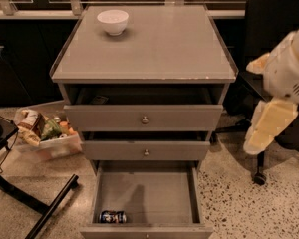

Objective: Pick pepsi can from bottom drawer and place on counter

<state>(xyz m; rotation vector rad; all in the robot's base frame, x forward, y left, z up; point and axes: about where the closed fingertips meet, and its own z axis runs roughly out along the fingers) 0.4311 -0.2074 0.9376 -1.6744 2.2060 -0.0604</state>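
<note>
Here, nearest me, the pepsi can [112, 216] lies on its side at the near left of the bottom drawer [149, 195], which is pulled out. Above it, the two knobbed drawers [144, 118] stand slightly open. My gripper [269, 128] hangs right of the cabinet, well apart from the can; it is open. A white bowl [112, 21] sits far left on the counter [159, 54].

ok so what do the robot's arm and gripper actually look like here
The arm, at the right edge, is a bulky, rounded white shell with a small slotted vent patch. Below it hangs the gripper, pale cream-yellow and flat-sided, off to the right of the cabinet. No cables or markings show.
</note>
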